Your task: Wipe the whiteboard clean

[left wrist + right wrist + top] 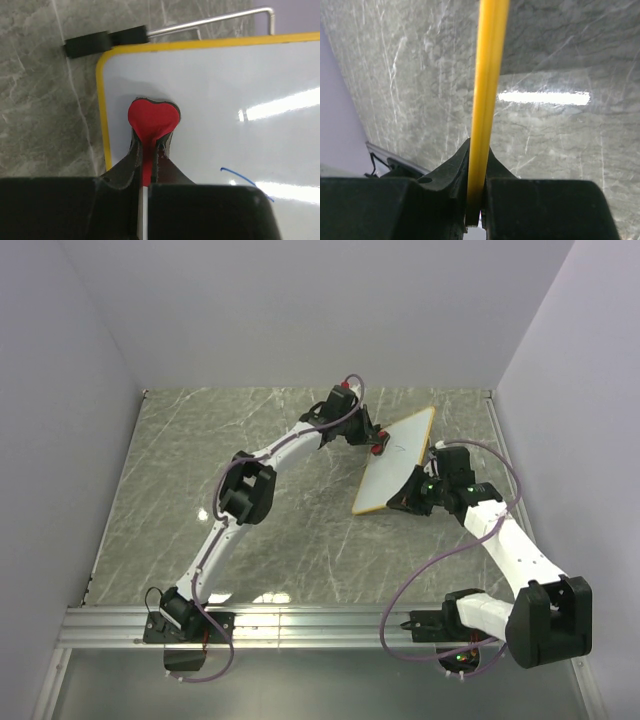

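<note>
Top external: whiteboard (395, 465) lies right of centre on the marble table (200, 440), skewed diagonally. Right gripper (408, 500) is on its near-right edge. Left gripper (376, 446) is at the board's left edge with a red eraser (378, 449). One small dark scribble (397, 450) shows just beside the eraser; the rest of the face reads white.

Left wrist: left gripper (150, 147) is clenched on the eraser (152, 117). The red pad is against the board face, just inside the yellow frame (102, 110) and near a corner. A blue mark (245, 179) sits off to one side of the pad, not touching it, so it is not wiped yet. The visible face is otherwise clean, glare aside. Black foot (87, 44) and wire stand (210, 20) lie beyond the corner.

Right wrist: right gripper (477, 160) is clamped on the frame edge, with the board seen edge-on and the table behind. It looks like it's bracing the board.

Status, my read: mostly done, with at least that one blue stroke left. The gripper body hides part of the face, so I can't rule out more. Next, the pad needs to sweep across to the mark while the brace holds.
</note>
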